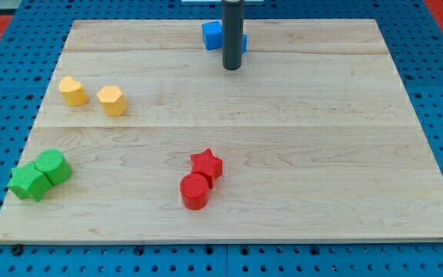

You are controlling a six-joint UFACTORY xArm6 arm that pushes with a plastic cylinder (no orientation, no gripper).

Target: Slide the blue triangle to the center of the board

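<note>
A blue block lies near the top edge of the wooden board, a little left of the middle. It looks like a cube; the rod hides most of a second blue block, so the shape of that one is hard to make out; only a small part of it shows to the rod's right. My tip rests on the board just below and right of the blue cube, close to it or touching it.
Two yellow blocks lie at the upper left. A green cylinder and a green block sit at the lower left. A red star and a red cylinder sit at the bottom middle.
</note>
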